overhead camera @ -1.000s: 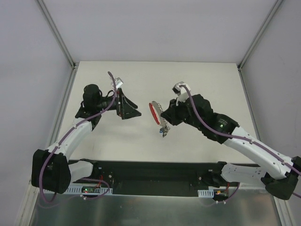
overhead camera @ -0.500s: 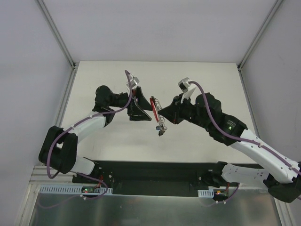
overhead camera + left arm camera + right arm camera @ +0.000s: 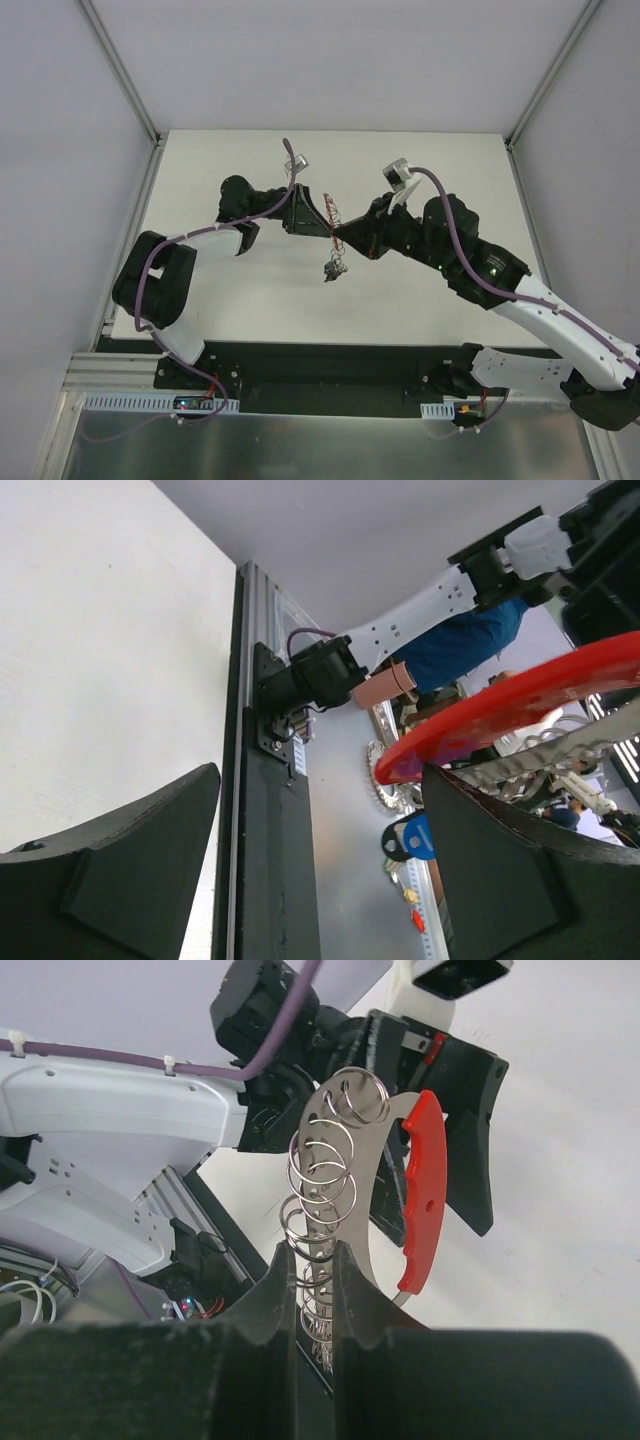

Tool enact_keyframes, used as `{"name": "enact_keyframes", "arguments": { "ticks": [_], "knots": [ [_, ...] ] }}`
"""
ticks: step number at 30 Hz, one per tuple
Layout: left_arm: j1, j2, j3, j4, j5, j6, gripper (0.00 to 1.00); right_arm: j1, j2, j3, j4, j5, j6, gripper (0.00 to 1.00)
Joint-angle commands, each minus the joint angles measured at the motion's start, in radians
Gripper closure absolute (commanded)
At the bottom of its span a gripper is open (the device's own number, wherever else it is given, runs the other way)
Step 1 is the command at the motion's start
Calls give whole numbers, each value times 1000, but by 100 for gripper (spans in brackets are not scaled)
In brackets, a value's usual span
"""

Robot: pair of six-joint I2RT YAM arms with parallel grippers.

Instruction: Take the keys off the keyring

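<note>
My right gripper [image 3: 342, 240] [image 3: 315, 1260] is shut on the keyring [image 3: 325, 1170], a flat silvery plate threaded with several wire rings and edged by a red plastic tag [image 3: 422, 1190]. It holds it up in the air above the table. The keys [image 3: 331, 268] hang below it as a small bunch; in the left wrist view they show with blue and black heads [image 3: 418, 836]. My left gripper [image 3: 312, 226] [image 3: 315, 870] is open, right beside the keyring. The red tag [image 3: 520, 702] lies just above its right finger [image 3: 510, 870], touching nothing that I can see.
The white table [image 3: 250, 290] is walled by grey panels left, right and behind. A black rail with electronics [image 3: 320, 365] runs along the near edge by the arm bases. The two arms nearly meet above the table's middle.
My left arm has swung right and its open gripper has closed in on the keyring. My right gripper has shifted slightly up and left, and the red tag now shows edge-on.
</note>
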Motion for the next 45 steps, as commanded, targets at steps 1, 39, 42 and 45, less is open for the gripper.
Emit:
{"name": "enact_keyframes", "arguments": {
  "ticks": [1,39,42,45],
  "knots": [
    [1,-104,52,434,-31,-44,17,3,-42,32,91,35,14,99],
    [-56,-460,96,-1078,-479,712,100,-11,-354,-231,-265,322,84,37],
    [-54,-490,191,-1295,-637,801,100,-11,-409,-296,-282,291,79,33],
    [-56,-523,205,-1343,-672,810,100,-11,-444,-319,-251,256,54,32]
  ]
}}
